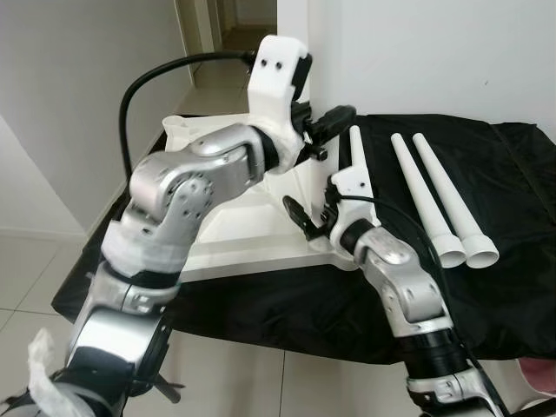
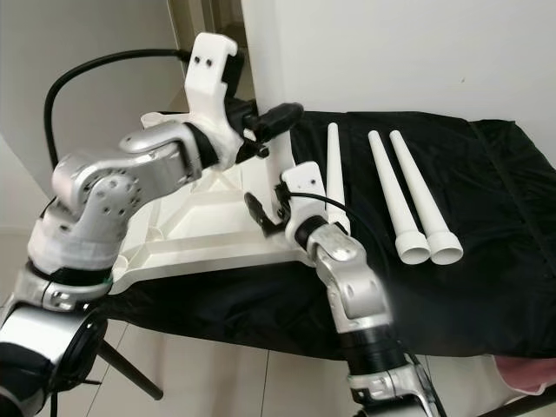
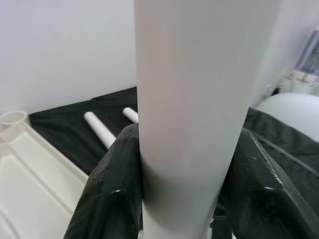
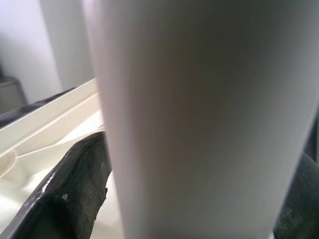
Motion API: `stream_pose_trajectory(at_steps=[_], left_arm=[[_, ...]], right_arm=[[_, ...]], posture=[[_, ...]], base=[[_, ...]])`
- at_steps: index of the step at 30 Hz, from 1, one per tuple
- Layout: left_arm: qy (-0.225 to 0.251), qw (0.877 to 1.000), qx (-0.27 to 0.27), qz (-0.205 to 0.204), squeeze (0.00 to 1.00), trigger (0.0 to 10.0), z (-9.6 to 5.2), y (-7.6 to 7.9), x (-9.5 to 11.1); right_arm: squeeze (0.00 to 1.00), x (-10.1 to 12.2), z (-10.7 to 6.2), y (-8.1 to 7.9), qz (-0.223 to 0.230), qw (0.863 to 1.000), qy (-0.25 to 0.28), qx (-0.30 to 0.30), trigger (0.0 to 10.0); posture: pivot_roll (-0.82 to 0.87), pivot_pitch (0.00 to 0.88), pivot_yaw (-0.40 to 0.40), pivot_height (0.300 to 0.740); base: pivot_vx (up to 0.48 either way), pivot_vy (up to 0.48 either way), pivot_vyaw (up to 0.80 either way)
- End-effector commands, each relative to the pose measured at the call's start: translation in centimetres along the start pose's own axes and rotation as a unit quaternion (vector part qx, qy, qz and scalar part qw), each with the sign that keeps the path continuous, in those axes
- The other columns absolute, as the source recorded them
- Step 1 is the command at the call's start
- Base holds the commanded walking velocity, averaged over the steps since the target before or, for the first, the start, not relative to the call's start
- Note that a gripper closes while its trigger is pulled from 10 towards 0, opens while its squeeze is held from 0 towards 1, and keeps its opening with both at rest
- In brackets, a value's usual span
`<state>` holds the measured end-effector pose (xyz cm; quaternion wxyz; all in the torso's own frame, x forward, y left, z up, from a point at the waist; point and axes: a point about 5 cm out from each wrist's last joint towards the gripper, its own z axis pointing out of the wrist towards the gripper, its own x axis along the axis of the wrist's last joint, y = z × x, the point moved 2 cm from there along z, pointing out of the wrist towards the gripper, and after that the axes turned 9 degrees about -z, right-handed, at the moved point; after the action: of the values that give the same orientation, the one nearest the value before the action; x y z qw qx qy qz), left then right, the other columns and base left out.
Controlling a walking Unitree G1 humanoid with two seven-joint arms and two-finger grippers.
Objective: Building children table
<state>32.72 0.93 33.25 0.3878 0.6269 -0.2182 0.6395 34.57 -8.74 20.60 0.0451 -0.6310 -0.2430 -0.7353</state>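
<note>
Both pincers, right (image 1: 314, 211) and left (image 1: 323, 130), clench one tapered white plastic leg (image 3: 187, 114); keep it square over the upturned white tabletop (image 1: 252, 230) socket while twisting.

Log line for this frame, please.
both grippers shut on table leg | leg upright at tabletop corner | three legs loose on black cloth

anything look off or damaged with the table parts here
Nothing stands out. The white tabletop lies upside down on the black cloth; both hands grip one white leg, and three spare legs lie side by side, with no damage visible.
</note>
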Motion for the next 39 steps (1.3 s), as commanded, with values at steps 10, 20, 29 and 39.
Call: stream_pose_trajectory(at_steps=[10, 20, 29, 39], left_arm=[[0.057, 0.996, 0.074, 0.000, 0.00, 10.0, 2.4, -0.7, 2.2], [0.062, 0.994, 0.085, 0.007, 0.00, 10.0, 3.2, -0.8, 2.6], [0.065, 0.995, 0.080, 0.002, 0.00, 10.0, 3.6, -0.6, 2.6], [0.067, 0.995, 0.074, 0.004, 0.00, 10.0, 3.9, -0.2, 2.7]], right_arm=[[0.00, 0.2, 1.6, 1.8, -0.042, 0.990, -0.027, -0.132, 10.0], [0.00, 0.4, 1.9, 1.7, -0.061, 0.981, -0.020, -0.183, 10.0], [0.00, 0.4, 2.1, 1.7, -0.063, 0.980, -0.017, -0.190, 10.0], [0.00, 0.5, 2.5, 1.9, -0.056, 0.979, -0.010, -0.196, 10.0]], posture=[[-0.09, 0.000, 0.076, 0.740], [-0.09, 0.000, 0.082, 0.740], [-0.09, 0.000, 0.082, 0.740], [-0.08, 0.000, 0.074, 0.740]], base=[[0.000, 0.000, 0.00], [0.000, 0.000, 0.00], [0.000, 0.000, 0.00], [0.000, 0.000, 0.00]])
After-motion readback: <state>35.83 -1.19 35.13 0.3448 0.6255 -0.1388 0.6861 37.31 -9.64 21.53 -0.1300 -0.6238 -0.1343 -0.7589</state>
